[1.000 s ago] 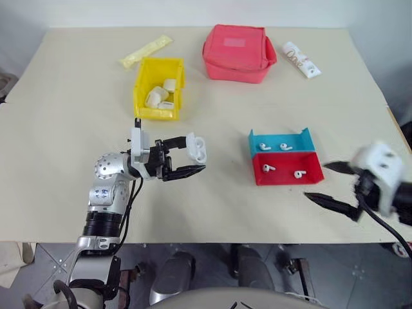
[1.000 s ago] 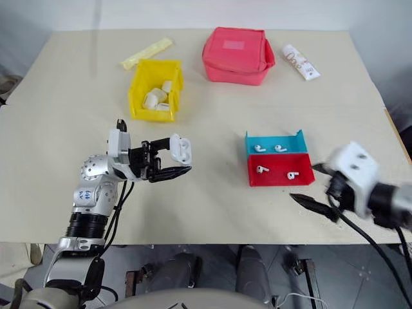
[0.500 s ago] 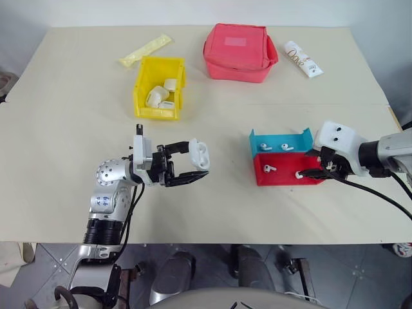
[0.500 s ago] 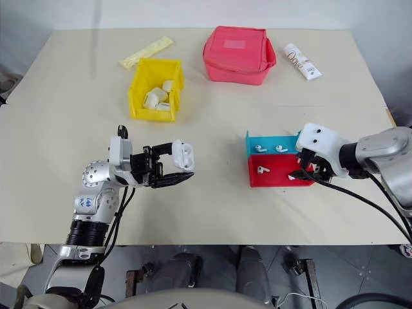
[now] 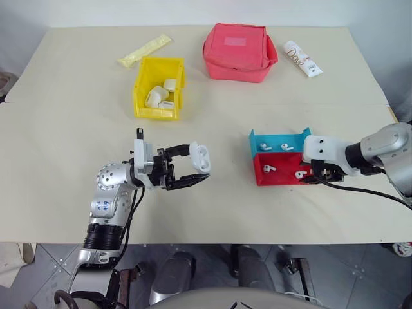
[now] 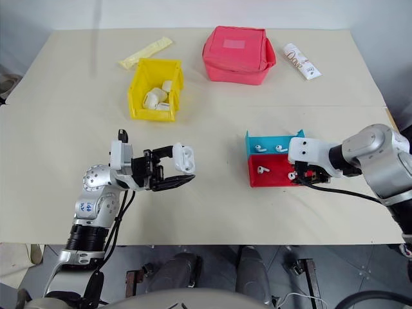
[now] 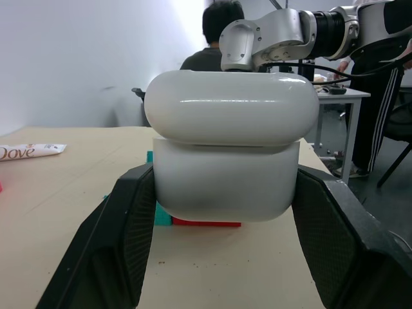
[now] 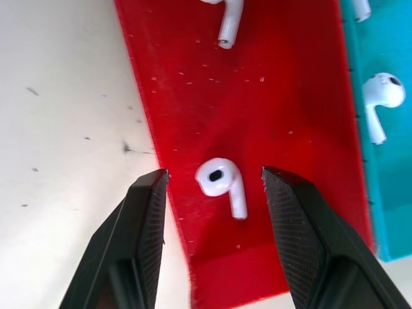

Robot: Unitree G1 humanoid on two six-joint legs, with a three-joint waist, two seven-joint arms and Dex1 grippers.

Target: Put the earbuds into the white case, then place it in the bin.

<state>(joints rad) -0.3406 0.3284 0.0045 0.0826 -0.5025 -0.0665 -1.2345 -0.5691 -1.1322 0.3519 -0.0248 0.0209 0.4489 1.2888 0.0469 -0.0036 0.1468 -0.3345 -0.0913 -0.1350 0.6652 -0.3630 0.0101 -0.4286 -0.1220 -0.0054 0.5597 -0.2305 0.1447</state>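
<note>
Right claw: has swung in from the desk edge to the red tray, fingers part-open astride one earbud, not yet gripped. Left claw: clamped on the case, left of the tray, unmoved. Pickup imminent.

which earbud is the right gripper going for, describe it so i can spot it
On the beige table, find the small red plastic tray in front of the teal tray. It holds two tiny white earbuds; the target earbud lies between the right gripper's open black fingers, nearer the robot's right than its twin.
</note>
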